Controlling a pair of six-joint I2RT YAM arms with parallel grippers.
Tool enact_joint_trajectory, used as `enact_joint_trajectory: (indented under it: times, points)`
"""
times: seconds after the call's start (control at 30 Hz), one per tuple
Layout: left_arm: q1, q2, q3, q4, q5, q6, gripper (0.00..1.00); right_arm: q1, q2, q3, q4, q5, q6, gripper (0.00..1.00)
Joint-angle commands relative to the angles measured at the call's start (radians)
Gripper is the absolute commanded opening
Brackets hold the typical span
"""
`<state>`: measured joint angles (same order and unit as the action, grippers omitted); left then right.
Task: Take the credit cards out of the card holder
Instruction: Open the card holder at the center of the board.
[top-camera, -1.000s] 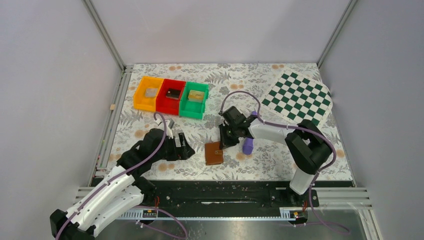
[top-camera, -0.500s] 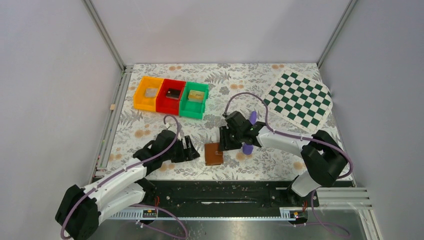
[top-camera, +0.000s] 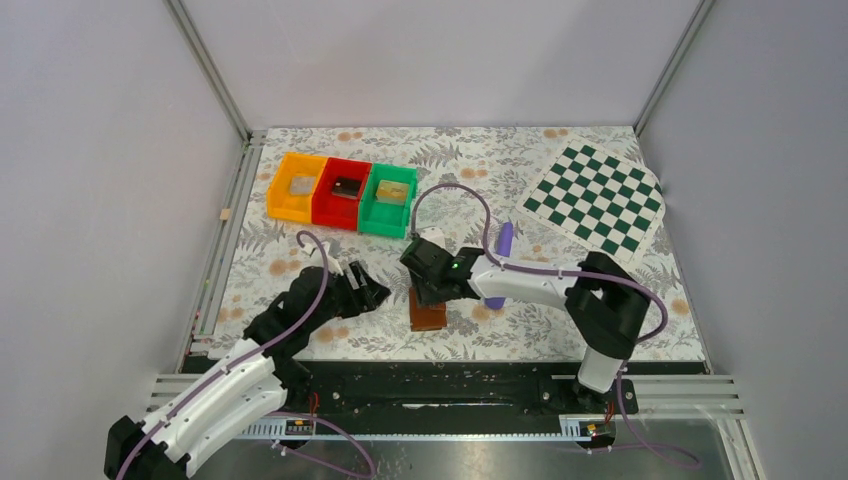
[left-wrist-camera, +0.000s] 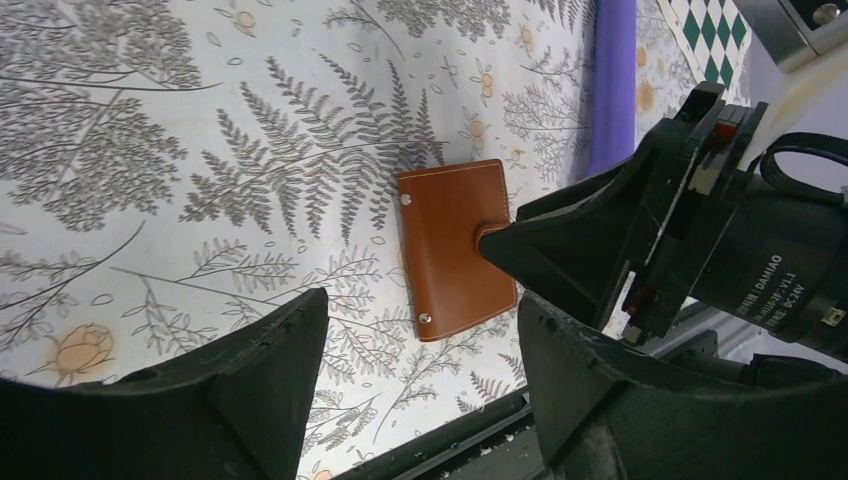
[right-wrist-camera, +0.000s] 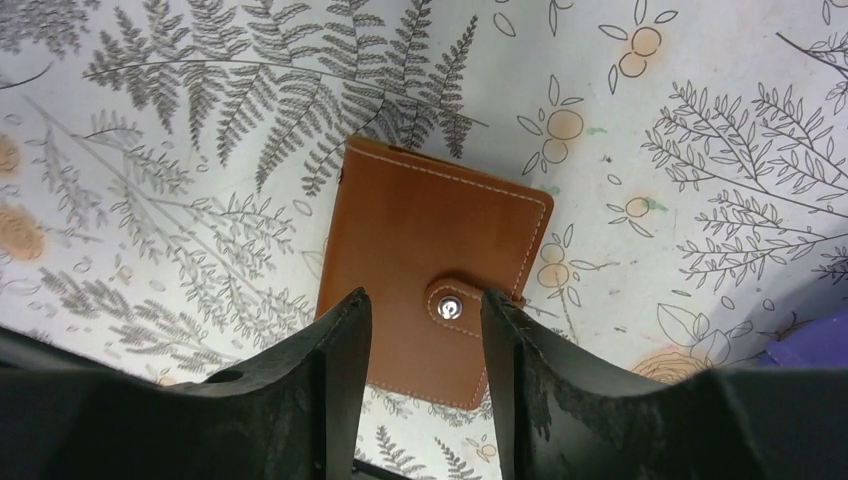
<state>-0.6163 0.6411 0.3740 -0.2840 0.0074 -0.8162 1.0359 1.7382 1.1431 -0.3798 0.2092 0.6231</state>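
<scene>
On the fern-printed tabletop, the far left holds three small bins touching in a row: one orange bin, one red bin and one green bin. Each has a single small flat piece lying inside, too small to identify. Nearer the front edge, the left gripper hangs low over the table with its two fingers spread wide and nothing between them. It points toward the card holder and does not touch it. The one card holder lies flat on the table between the two grippers, near the front edge. It is brown, folded closed, with its strap fastened by one metal snap, and the left wrist view shows two small rivets along one long side. No cards can be seen outside it. The right gripper is directly above the holder with its two fingers parted, straddling the strap and its snap. One fingertip meets the strap in the left wrist view, but the fingers are not clamped on anything. Just right of it lies one purple stick, partly hidden by the right arm. At the far right corner sits one green-and-white checkered mat, well apart from the holder.
</scene>
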Motion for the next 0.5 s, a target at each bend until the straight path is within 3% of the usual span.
enact_joint_trajectory:
  times: [0.0, 0.23, 0.47]
  points:
    - [-0.002, -0.062, -0.048, -0.040, -0.077, -0.035, 0.69, 0.017, 0.067, 0.070, -0.077, 0.101, 0.001, 0.52]
    - [0.000, -0.106, -0.068, -0.042, -0.065, -0.049, 0.69, 0.044, 0.157, 0.144, -0.174, 0.168, -0.003, 0.51]
    - [-0.001, -0.085, -0.071, -0.018, -0.029, -0.047, 0.69, 0.052, 0.177, 0.147, -0.202, 0.184, 0.000, 0.35]
